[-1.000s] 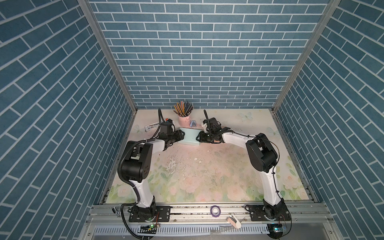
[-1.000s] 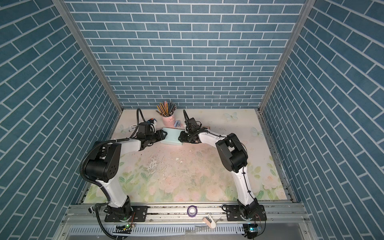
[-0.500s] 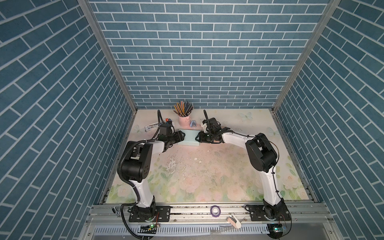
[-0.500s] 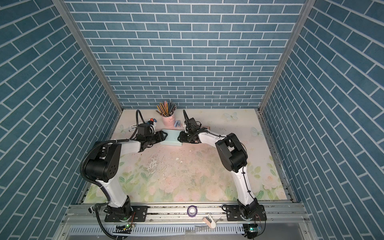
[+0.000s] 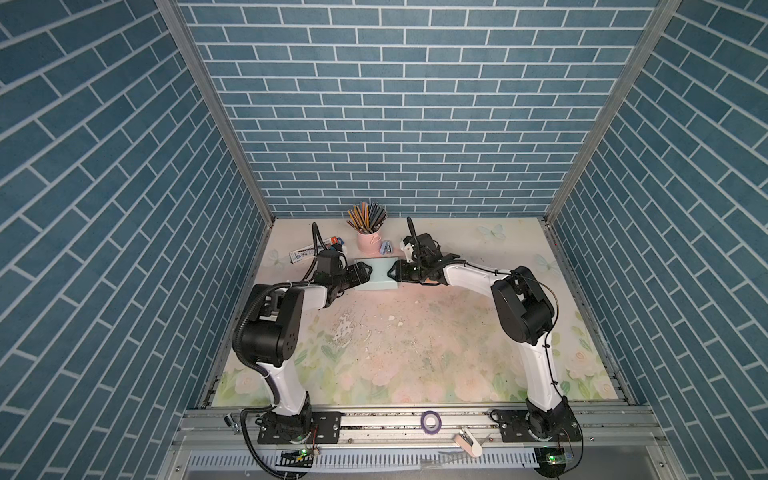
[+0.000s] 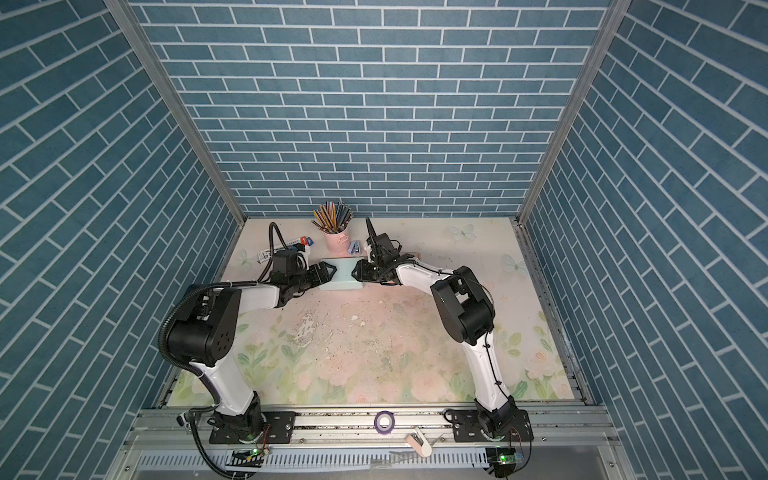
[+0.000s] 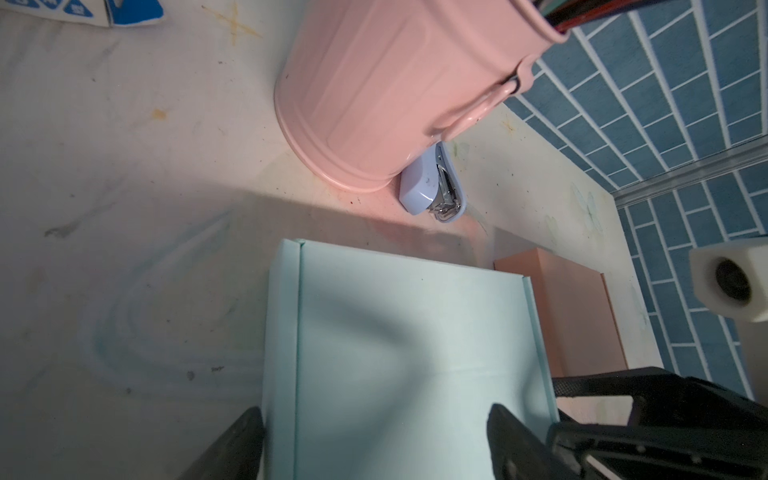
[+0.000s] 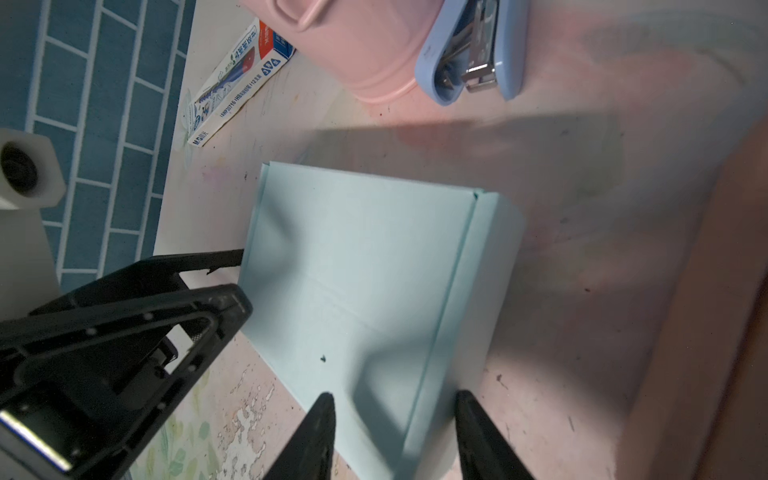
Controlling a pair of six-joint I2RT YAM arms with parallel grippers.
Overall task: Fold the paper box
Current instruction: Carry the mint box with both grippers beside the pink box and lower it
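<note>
The mint paper box (image 5: 380, 276) lies flat on the floral worktop (image 5: 415, 340) towards the back wall, its lid down, and I have one tool at each end of it. My left tool (image 7: 374, 415) is released: its jaws stand wide apart, one finger just beside the box's outer side wall and the other over the lid, pinching nothing. My right tool (image 8: 395, 399) meets the opposite end with its jaws also apart. They straddle the folded edge where lid and side wall meet, one finger over the lid and one outside the wall. I cannot tell whether either finger presses the paper, but nothing is clamped. In both top views the two tools point at each other across the box, their tips at its short ends. Just behind the box stands a pink bucket (image 5: 369, 243) full of coloured pencils (image 5: 365, 216), with a pale blue stapler (image 7: 432, 187) touching its base. A printed pen carton (image 8: 237, 83) lies farther to the left, near the side wall. A peach-coloured box (image 7: 569, 311) sits just beside the paper box on my right arm's side.
</note>
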